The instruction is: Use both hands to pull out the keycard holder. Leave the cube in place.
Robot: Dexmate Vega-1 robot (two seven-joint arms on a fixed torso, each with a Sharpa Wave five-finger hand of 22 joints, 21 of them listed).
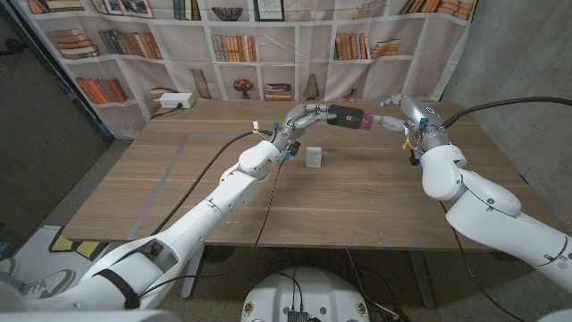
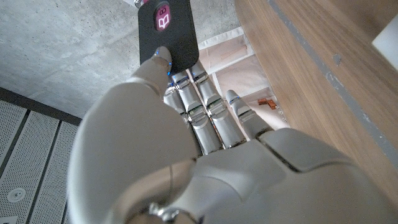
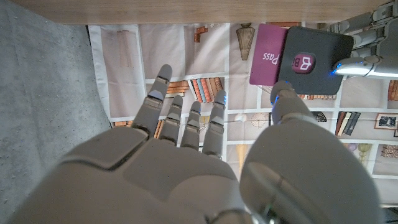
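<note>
Head view: the left hand [image 1: 307,117] holds the black keycard holder [image 1: 344,116] in the air above the desk [image 1: 179,179], up and beyond the small white cube [image 1: 315,157], which stands on the desk. The right hand [image 1: 390,121] reaches the magenta card [image 1: 368,122] at the holder's far end.

Left wrist view: left hand's thumb [image 2: 163,57] presses the holder [image 2: 166,28].

Right wrist view: the right hand [image 3: 205,137] has its fingers spread wide, thumb just at the magenta card [image 3: 268,55] sticking out of the holder [image 3: 314,59]; whether it pinches the card, I cannot tell.

Matt black keycard holder [image 3: 314,62], silver-grey metallic hand [image 2: 186,162], smooth wood-grain table [image 1: 357,197], printed cloth backdrop [image 1: 179,36].
</note>
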